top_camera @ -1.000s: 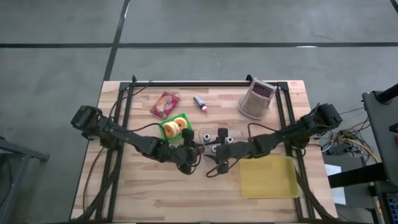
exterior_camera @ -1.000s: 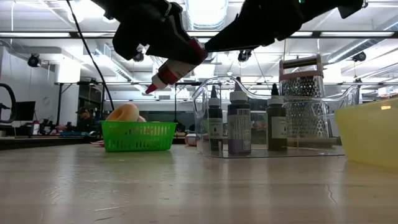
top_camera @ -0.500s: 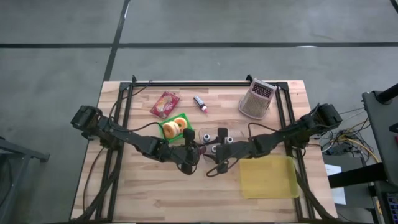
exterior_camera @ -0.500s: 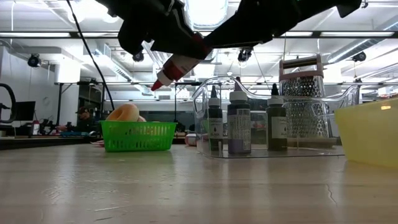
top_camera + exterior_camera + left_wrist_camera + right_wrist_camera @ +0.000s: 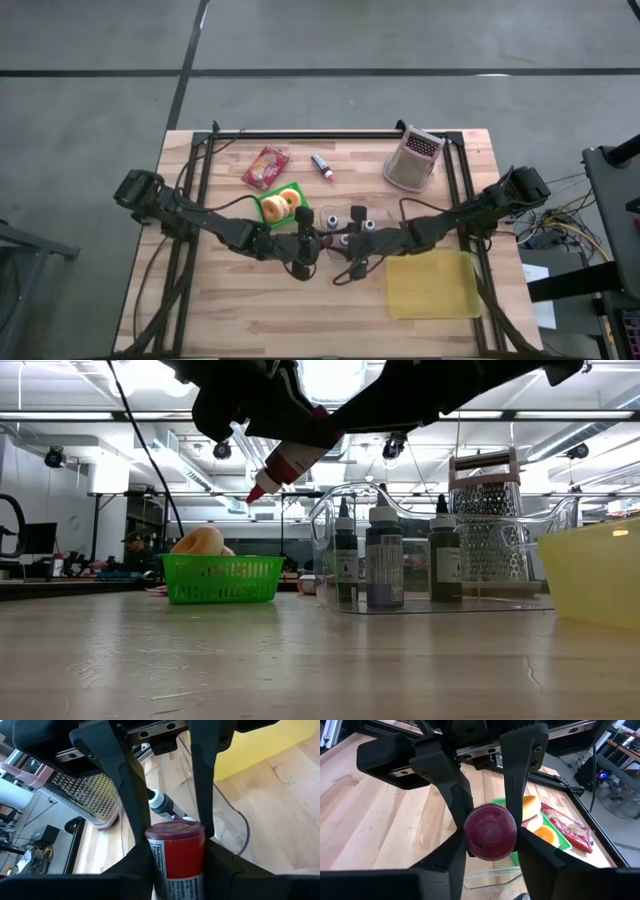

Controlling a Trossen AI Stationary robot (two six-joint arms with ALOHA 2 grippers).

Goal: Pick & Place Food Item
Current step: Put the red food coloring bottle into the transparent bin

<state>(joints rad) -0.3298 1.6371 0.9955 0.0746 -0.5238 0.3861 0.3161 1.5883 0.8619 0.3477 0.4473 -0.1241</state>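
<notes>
A red squeeze bottle (image 5: pixel 293 460) with a red nozzle hangs tilted in the air above the table, nozzle down toward the table's left. It also shows in the left wrist view (image 5: pixel 176 852) and the right wrist view (image 5: pixel 490 831). My left gripper (image 5: pixel 304 248) and my right gripper (image 5: pixel 346 256) meet at the table's middle, both shut on the bottle. From above, the grippers hide most of the bottle. My left gripper pinches the bottle's labelled body (image 5: pixel 172 867) between its two fingers. The fingers lie along the bottle. The bottle is lifted clear of the table and tilted, its nozzle end low. My right gripper has its two fingers on opposite sides of the bottle's round red base end (image 5: pixel 476 845), coming from the table's right. The base faces the right wrist camera. My left gripper's fingers (image 5: pixel 517 780) stand just beyond on the same bottle.
A clear tray (image 5: pixel 330 215) with three dark bottles (image 5: pixel 385 555) stands just behind the grippers. A green basket with donuts (image 5: pixel 282 206), a red packet (image 5: pixel 265 166), a small bottle (image 5: pixel 322 166) and a grater (image 5: pixel 413 160) lie farther back. A yellow bin (image 5: pixel 432 284) is at near right.
The red bottle has gone a little up and toward the table's right, staying tilted with its nozzle low, and the grippers on it have gone with it.
</notes>
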